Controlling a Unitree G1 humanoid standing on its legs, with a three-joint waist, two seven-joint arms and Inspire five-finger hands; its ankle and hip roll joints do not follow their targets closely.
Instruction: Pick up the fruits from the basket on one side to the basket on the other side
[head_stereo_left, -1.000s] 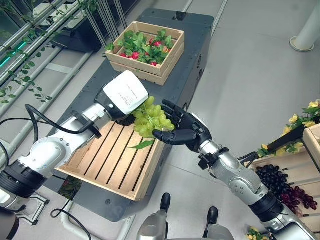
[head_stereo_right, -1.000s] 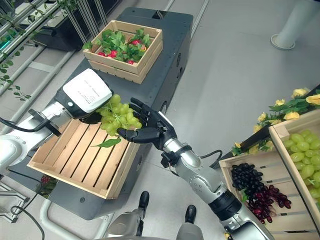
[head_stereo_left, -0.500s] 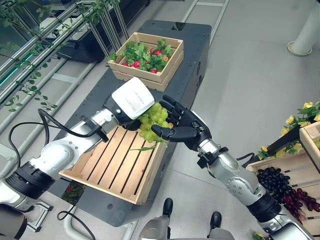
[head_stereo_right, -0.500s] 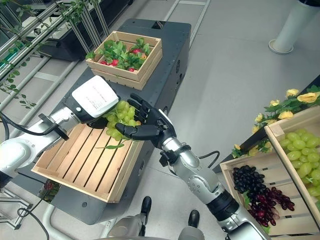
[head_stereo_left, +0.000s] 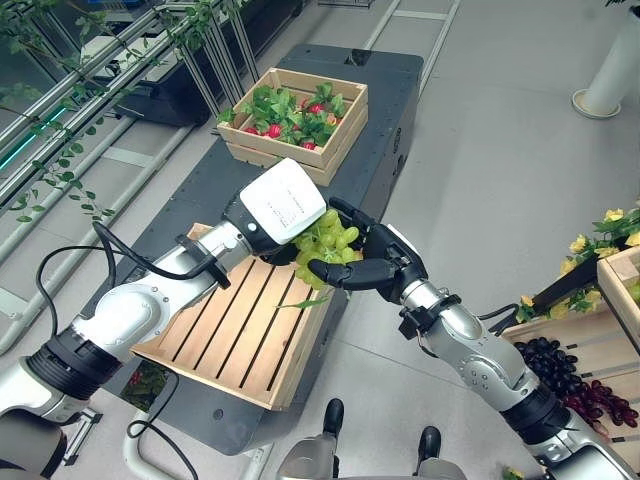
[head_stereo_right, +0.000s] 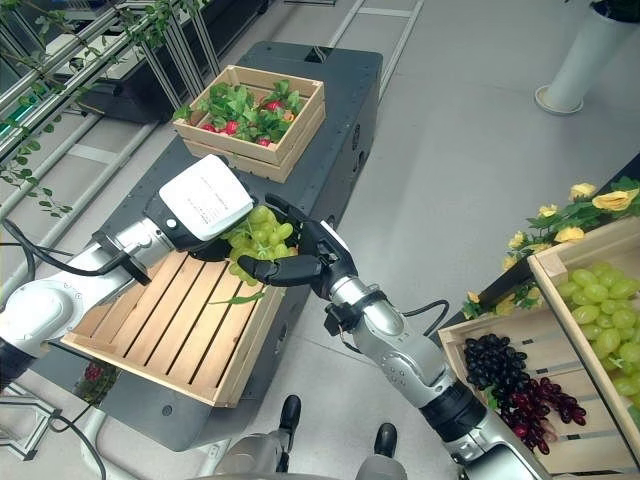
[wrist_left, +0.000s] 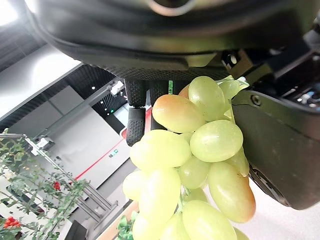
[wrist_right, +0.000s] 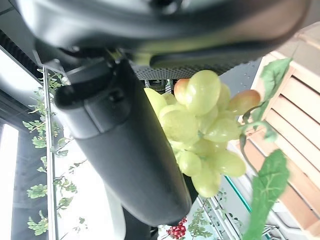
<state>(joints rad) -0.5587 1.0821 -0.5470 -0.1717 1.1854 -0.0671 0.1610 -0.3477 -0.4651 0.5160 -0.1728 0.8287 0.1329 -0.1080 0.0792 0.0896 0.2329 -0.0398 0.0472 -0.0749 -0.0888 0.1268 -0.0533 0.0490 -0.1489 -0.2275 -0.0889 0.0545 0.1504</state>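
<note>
A bunch of green grapes (head_stereo_left: 330, 237) with a trailing leaf hangs above the right rim of an empty slatted wooden crate (head_stereo_left: 225, 330). My left hand (head_stereo_left: 283, 205), with a white cover on its back, sits on the bunch from the left. Its fingers (wrist_left: 135, 115) and thumb close on the grapes (wrist_left: 200, 145). My right hand (head_stereo_left: 385, 265) cups the same bunch from the right, fingers curled over it and thumb beneath. The grapes (wrist_right: 200, 125) lie against that thumb.
The crate rests on a dark cart (head_stereo_left: 390, 90) that also carries a far crate of red fruit and leaves (head_stereo_left: 295, 110). At the right stand crates of dark grapes (head_stereo_right: 520, 390) and green grapes (head_stereo_right: 605, 300), with yellow flowers (head_stereo_right: 590, 200) beside them.
The camera has shifted. My left hand has drifted slightly right, toward the crate's right rim. My right hand's fingers have kept their spread round the grapes.
</note>
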